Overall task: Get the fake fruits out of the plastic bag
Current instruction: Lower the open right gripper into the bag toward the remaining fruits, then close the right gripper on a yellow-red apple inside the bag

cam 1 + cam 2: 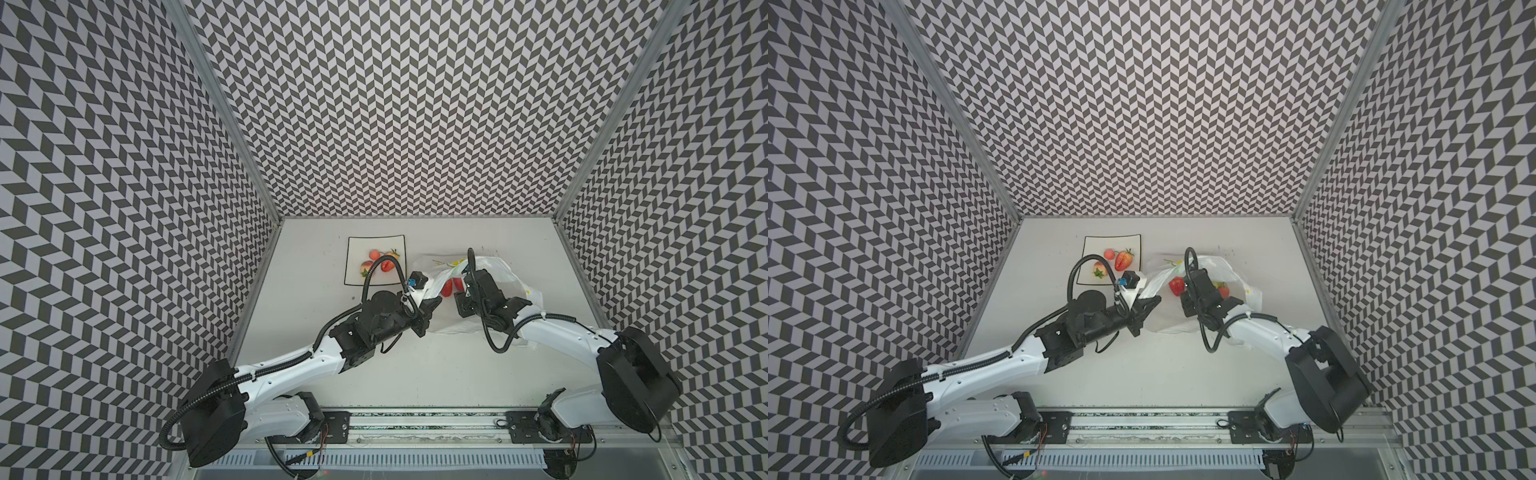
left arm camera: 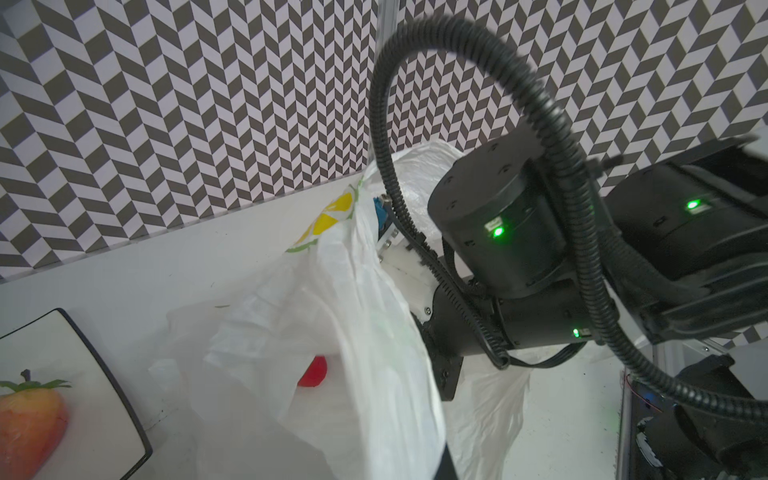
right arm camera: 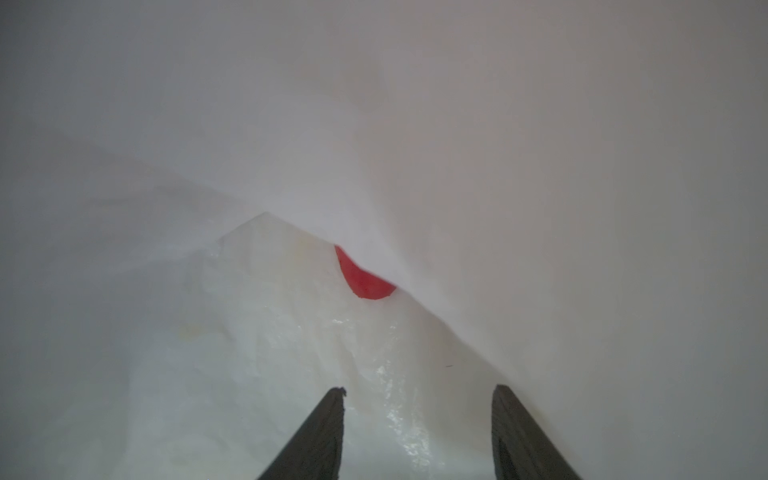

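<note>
Nothing readable anywhere, folks; the plastic bag (image 2: 353, 316) wore just a yellow-green printed mark (image 2: 332, 214), no lettering.

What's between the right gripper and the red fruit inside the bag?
In the right wrist view, only bare bag plastic lies between the open right gripper and the red fruit; a fold drapes over it.

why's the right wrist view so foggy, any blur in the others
Right wrist view: camera inside the plastic bag, diffuse white haze, only red fruit and right pincer defined; left wrist view: nearest bag folds soft; both top views: sharp, evenly lit.
</note>
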